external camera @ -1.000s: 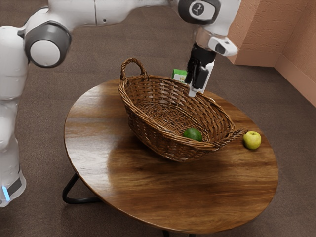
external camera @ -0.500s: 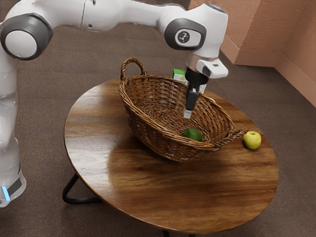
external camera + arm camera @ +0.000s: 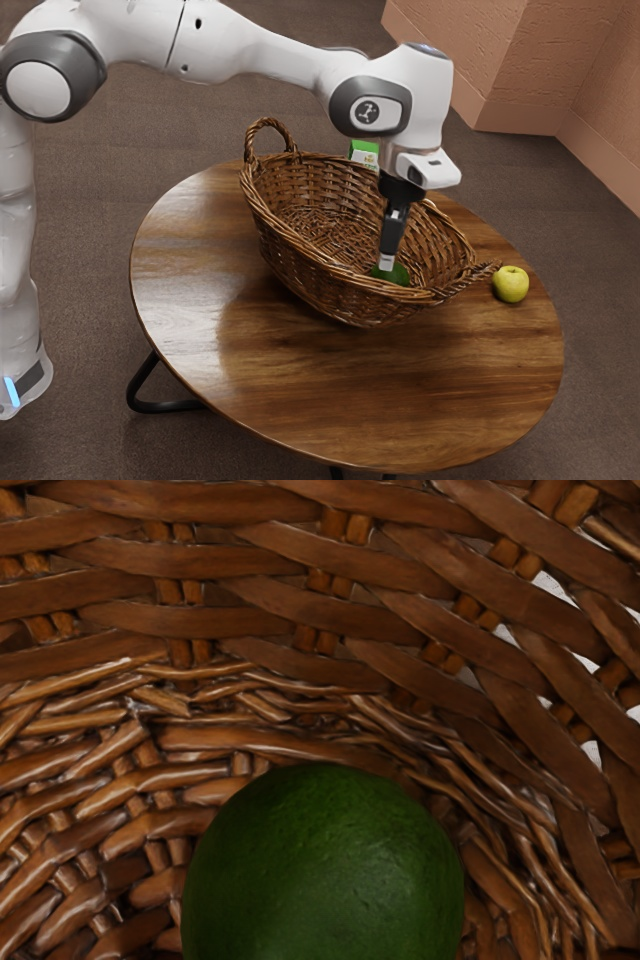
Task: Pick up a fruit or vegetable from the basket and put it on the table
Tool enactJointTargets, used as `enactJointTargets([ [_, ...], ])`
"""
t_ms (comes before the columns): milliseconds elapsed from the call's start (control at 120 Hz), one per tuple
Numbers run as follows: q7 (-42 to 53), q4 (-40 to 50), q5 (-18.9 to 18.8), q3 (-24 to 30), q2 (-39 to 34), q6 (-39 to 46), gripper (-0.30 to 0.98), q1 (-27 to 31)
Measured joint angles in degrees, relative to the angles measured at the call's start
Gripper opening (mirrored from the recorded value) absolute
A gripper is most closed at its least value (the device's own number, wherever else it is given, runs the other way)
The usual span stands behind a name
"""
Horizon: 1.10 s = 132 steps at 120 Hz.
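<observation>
Pinkish wall [image 3: 455,60], brown floor [image 3: 90,260]; wooden table [image 3: 400,390]; hand [image 3: 386,266] inside 1 basket [image 3: 305,262].

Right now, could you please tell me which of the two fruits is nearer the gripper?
The green fruit, in the basket, right by the gripper; the yellow apple lies outside, on the table.

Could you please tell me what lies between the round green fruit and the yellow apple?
The brown wicker basket's wall and twisted handle stand between the fruit and the apple in the exterior view.
</observation>
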State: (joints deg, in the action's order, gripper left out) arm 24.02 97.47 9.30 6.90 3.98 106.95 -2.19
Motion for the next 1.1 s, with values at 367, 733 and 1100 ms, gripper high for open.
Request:
enactJointTargets([
  [367, 1.9, 0.9, 0.1, 1.1, 2.0, 3.2, 0.68, 0.1],
  [733, 2.9, 0.9, 0.0, 1.1, 4.3, 4.1, 0.68, 0.2],
  [1100, 2.7, 0.6, -0.1, 0.9, 5.2, 3.6, 0.33, 0.4],
])
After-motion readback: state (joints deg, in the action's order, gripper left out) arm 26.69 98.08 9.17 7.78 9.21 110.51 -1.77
